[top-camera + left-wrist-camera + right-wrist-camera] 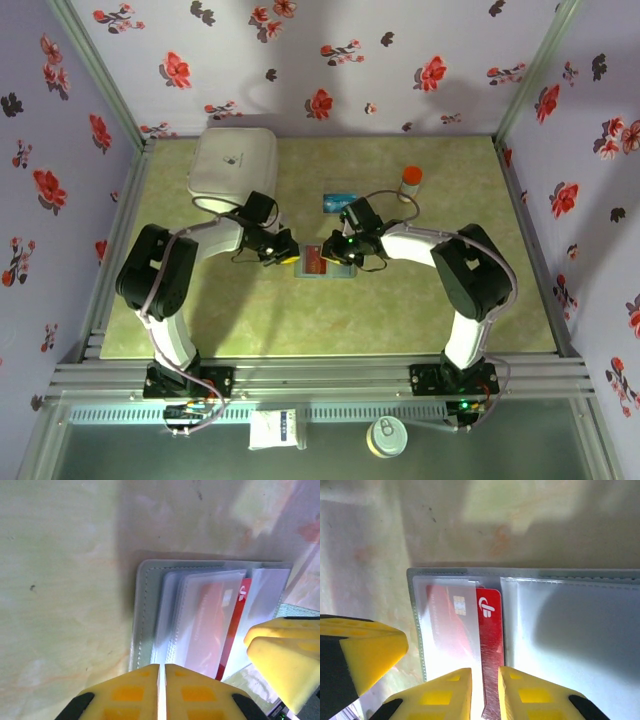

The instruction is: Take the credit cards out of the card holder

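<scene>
The red card [490,630] carries a white looping emblem and a gold chip, with no lettering legible. It sits partly out of a clear sleeve [450,625] in the open card holder [530,573], which is grey-blue, stitched along its rim and flat on the mottled green table [430,300]. In the right wrist view the card's bare strip runs from 12 o'clock down into the narrow slit of the right gripper [485,680] — whether its yellow pads [445,690] truly pinch it I cannot tell. The left gripper [162,675] is clenched tight, tips at the holder's near edge, the holder at its 12 o'clock. In the top view the blue card [340,201] lies loose at the holder's 12 o'clock.
</scene>
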Motion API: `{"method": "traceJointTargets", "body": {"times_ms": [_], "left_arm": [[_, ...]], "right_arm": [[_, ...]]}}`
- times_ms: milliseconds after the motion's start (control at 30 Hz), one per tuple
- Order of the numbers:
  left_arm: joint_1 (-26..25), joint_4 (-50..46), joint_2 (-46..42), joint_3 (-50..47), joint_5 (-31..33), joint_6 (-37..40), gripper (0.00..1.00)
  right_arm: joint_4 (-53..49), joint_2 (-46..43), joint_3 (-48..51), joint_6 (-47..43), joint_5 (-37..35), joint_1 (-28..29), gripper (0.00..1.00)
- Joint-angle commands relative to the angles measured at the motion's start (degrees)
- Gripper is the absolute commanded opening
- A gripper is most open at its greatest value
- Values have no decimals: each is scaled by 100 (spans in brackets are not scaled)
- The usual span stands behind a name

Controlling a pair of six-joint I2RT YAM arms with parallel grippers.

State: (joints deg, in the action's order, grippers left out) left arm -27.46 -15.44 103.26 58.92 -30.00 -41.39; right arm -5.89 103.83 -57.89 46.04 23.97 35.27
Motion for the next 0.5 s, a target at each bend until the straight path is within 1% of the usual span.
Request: {"method": "traceJointTargets", "body": {"times_ms": [0, 100, 200, 467], "left_arm": [[14, -180, -165, 207, 27, 134, 8], [-108, -154, -61, 293, -15, 121, 3], [-221, -128, 126, 374, -42, 115, 0], [-299, -36, 446, 323, -88, 126, 0]], "right_arm": [[-72, -178, 129, -73, -136, 24, 22], [-19, -188, 154, -46, -111, 20, 22], [56, -120, 145, -9, -7, 15, 22], [278, 49, 138, 87, 255, 24, 22]]}}
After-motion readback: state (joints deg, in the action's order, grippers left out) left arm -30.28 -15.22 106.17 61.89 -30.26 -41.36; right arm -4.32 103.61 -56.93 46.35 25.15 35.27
